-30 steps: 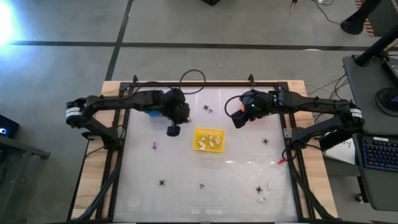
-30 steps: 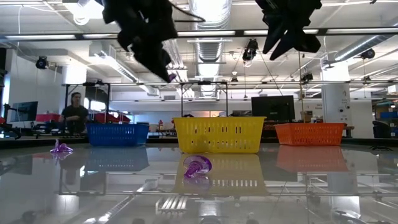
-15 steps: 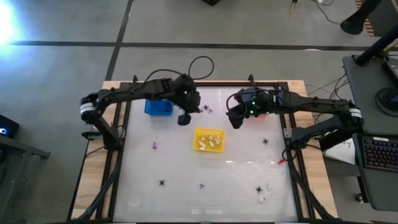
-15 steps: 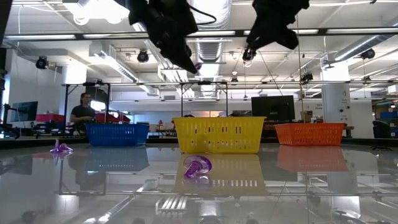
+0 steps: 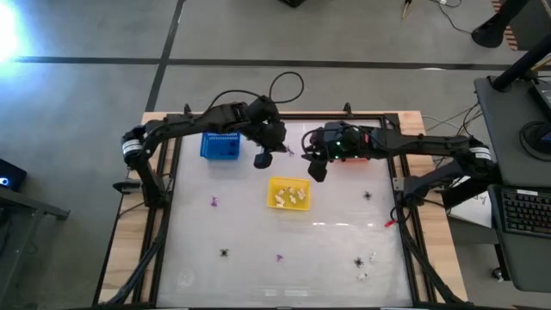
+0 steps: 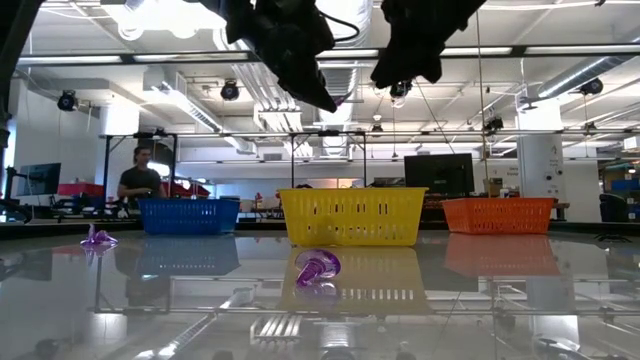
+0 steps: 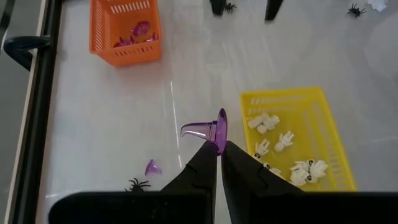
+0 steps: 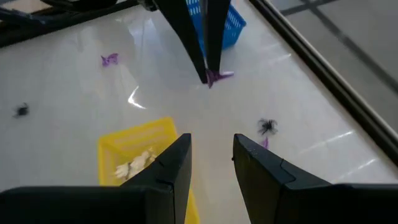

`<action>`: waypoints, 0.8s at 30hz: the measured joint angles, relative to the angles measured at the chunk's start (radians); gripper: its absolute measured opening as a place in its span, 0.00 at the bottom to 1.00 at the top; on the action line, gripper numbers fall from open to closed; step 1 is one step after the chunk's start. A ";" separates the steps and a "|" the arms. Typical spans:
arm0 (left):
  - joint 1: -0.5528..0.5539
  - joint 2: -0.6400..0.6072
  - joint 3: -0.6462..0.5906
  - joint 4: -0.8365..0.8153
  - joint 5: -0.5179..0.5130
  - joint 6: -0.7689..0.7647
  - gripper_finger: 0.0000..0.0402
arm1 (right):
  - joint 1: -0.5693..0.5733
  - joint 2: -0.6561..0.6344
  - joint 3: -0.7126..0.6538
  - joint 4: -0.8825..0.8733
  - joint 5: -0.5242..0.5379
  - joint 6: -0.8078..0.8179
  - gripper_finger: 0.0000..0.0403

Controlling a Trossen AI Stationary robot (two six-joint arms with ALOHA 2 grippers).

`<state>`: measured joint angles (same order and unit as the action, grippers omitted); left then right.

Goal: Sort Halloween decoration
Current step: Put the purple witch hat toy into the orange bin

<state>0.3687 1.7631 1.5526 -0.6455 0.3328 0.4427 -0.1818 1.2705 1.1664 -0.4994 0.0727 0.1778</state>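
My left gripper [image 5: 263, 160] hangs above the table between the blue basket [image 5: 219, 145] and the yellow basket [image 5: 289, 193], shut on a purple hat-shaped trinket [image 7: 208, 129]. Just to its right, my right gripper [image 5: 315, 171] stands open with nothing between its fingers [image 8: 210, 152]. The yellow basket holds white trinkets [image 7: 283, 149]. The orange basket [image 7: 124, 31] holds purple ones. Loose purple pieces [image 5: 214, 203] [image 5: 279, 257] [image 7: 152, 167], black spiders [image 5: 224, 253] [image 5: 368, 195] and white bits [image 5: 373, 256] lie on the table. My left gripper pinches the hat's round brim at its edge [image 7: 219, 144] between its two fingertips. The fingers slant down from the table's left side. The hat is lifted clear of the table, its brim on edge and its curled cone [image 7: 189, 129] pointing sideways.
The blue and orange baskets stand toward the far edge, the yellow [image 6: 352, 216] one nearer, in front of the gap between them. A black frame [image 5: 164, 198] borders the table on both sides. A person [image 6: 140, 185] stands far behind the table.
My left gripper, still shut on the purple hat, has gone up and toward the table's right and far edges, from left of the yellow basket to the space behind it. My right gripper has rolled about its own axis and shifted a little toward the left.
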 joint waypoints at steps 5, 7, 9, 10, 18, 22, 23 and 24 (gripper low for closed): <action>0.000 0.000 0.003 0.001 0.000 0.004 0.00 | -0.002 0.039 0.000 0.044 0.010 -0.066 0.27; 0.000 0.000 0.003 0.001 0.000 0.005 0.00 | -0.004 0.058 0.000 0.061 0.014 -0.082 0.27; 0.000 0.000 0.003 0.002 0.000 0.015 0.00 | -0.007 0.078 0.000 0.082 0.016 -0.094 0.27; 0.000 0.000 0.003 0.002 0.000 0.017 0.00 | -0.007 0.086 0.000 0.088 0.020 -0.102 0.27; 0.002 0.000 0.003 0.002 0.000 0.020 0.00 | -0.009 0.108 0.000 0.161 0.062 -0.127 0.27; 0.002 0.000 0.003 0.003 0.000 0.025 0.00 | -0.011 0.108 0.000 0.197 0.060 -0.126 0.27; 0.003 0.000 0.003 0.003 0.000 0.026 0.00 | -0.011 0.108 0.000 0.200 0.059 -0.127 0.27; 0.003 0.000 0.003 0.003 0.000 0.026 0.00 | -0.011 0.108 0.000 0.200 0.059 -0.126 0.27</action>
<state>0.3714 1.7630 1.5555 -0.6426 0.3328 0.4690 -0.1932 1.3785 1.1666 -0.2995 0.1314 0.0515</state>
